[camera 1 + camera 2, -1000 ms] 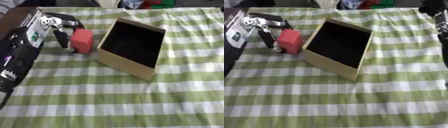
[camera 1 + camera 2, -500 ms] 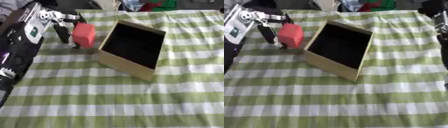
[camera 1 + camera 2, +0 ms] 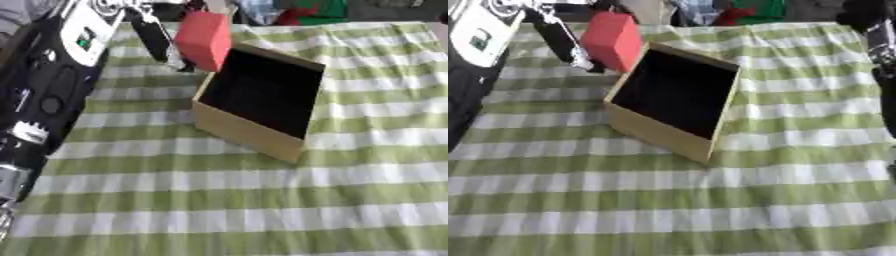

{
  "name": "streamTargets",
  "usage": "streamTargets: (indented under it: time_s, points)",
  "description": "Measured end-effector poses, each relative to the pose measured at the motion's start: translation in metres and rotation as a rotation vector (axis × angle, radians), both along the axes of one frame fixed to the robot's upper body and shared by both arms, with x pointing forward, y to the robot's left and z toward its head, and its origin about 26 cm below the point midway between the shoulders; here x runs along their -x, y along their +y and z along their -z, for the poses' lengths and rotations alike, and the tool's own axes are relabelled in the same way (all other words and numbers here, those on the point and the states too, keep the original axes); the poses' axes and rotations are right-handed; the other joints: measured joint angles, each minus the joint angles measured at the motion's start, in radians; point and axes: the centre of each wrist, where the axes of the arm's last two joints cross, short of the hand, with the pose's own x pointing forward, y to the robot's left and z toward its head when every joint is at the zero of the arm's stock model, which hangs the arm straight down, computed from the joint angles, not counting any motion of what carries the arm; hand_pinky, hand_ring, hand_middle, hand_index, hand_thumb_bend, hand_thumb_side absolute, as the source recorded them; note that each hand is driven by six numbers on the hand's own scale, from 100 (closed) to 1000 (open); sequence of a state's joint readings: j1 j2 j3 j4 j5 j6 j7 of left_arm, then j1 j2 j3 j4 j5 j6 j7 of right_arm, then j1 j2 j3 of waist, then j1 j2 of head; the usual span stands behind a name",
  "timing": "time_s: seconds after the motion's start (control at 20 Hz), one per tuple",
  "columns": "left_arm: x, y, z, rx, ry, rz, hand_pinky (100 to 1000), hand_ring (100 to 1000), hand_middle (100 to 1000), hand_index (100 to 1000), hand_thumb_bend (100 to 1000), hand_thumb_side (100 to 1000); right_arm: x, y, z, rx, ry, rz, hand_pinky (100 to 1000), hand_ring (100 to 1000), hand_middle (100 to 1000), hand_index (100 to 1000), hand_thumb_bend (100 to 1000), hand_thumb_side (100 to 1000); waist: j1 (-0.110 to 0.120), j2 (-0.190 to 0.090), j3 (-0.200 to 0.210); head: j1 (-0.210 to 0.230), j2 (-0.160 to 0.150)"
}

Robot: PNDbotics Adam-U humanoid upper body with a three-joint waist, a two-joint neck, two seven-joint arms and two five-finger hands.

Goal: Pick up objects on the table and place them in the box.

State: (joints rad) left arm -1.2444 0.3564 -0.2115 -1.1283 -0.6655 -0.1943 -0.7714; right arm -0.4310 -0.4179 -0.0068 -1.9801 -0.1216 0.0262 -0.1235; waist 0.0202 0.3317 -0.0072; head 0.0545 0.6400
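Red block [image 3: 203, 39], tan cardboard box [image 3: 245, 131] with black inside, green-white checked tablecloth [image 3: 262, 200], black-and-silver left hand [image 3: 144, 25].

Green-and-white checked tablecloth [image 3: 262, 200], rumpled; dark clutter, red and green, beyond far edge.

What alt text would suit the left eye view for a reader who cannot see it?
The robot's left hand holds a red block above the table, beside the far left corner of an open cardboard box on a green-and-white checked cloth.
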Motion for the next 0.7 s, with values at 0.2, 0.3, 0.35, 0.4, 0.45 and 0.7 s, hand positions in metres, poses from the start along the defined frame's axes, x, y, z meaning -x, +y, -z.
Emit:
streamTargets:
  time_s: [0.2, 0.3, 0.35, 0.4, 0.45, 0.7]
  points:
    - [0.004, -0.01, -0.003, 0.041, -0.013, 0.017, 811, 530, 508, 675, 100, 100, 0.0, 0.0, 0.0, -0.002, -0.001, -0.003, 918, 756, 693, 891, 100, 566, 0.001, 0.0, -0.015, 0.002, 0.0]
    - [0.005, -0.022, -0.001, 0.079, -0.011, 0.028, 813, 535, 516, 684, 100, 100, 0.0, 0.001, -0.001, -0.003, -0.003, -0.007, 919, 757, 693, 892, 100, 567, 0.006, 0.0, -0.018, 0.004, -0.001]
    - [0.006, -0.027, 0.001, 0.095, -0.01, 0.028, 817, 535, 518, 686, 100, 100, 0.0, 0.001, -0.001, -0.004, -0.006, -0.009, 919, 757, 693, 892, 100, 567, 0.006, 0.0, -0.02, 0.005, -0.001]
    - [0.006, -0.032, 0.003, 0.107, -0.01, 0.027, 825, 536, 522, 690, 100, 100, 0.0, 0.002, -0.002, -0.004, -0.008, -0.011, 919, 756, 693, 892, 100, 567, 0.006, 0.001, -0.023, 0.005, -0.001]
    - [0.006, -0.035, 0.006, 0.117, -0.009, 0.023, 828, 536, 525, 694, 100, 100, -0.001, 0.002, -0.002, -0.005, -0.01, -0.013, 919, 756, 693, 892, 100, 568, 0.007, 0.002, -0.026, 0.005, -0.001]
    - [-0.003, -0.042, 0.023, 0.153, -0.009, -0.017, 844, 551, 561, 726, 199, 100, -0.001, 0.003, -0.002, -0.007, -0.01, -0.015, 919, 756, 693, 893, 100, 572, 0.011, 0.01, -0.035, 0.005, -0.002]
